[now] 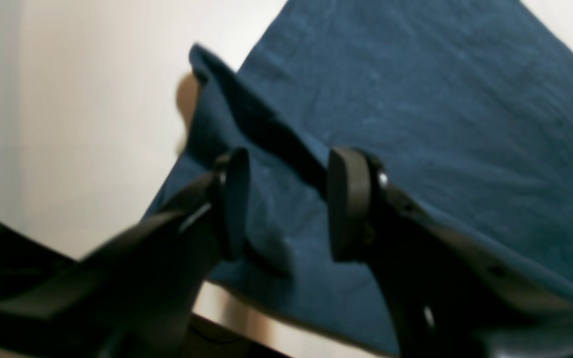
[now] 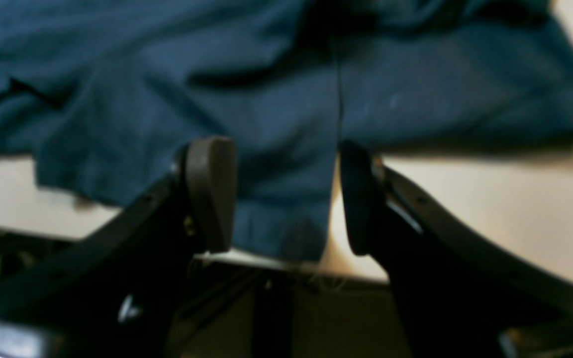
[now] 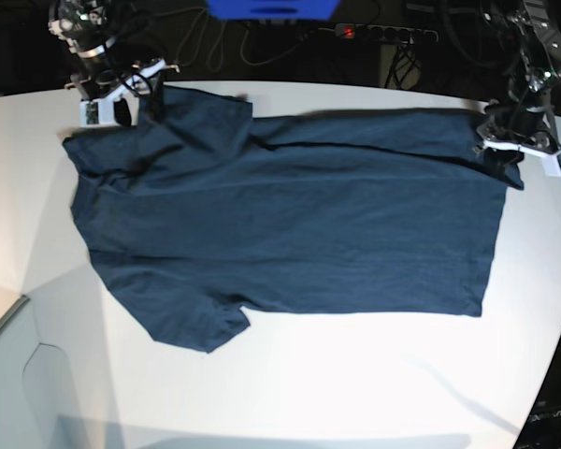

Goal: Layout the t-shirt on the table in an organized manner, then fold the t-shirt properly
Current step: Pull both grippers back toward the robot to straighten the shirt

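Both grippers, left (image 1: 286, 204) & right (image 2: 286, 196), spread over t-shirt (image 3: 290, 224) far-edge corners; table (image 3: 355, 374) bare nearside.

Both wrist views are blurred; the t-shirt (image 1: 416, 124) runs past their edges

T-shirt (image 3: 290, 224): plain dark navy blue, no print or pattern, filling the middle of the base view. Table (image 3: 355, 374): smooth white, tinted cream in both wrist views. Left gripper (image 1: 286, 204): black fingers, matte dark pads. Right gripper (image 2: 286, 196): black, dark grey pads. Blue object (image 3: 271, 9), top centre: bright blue.
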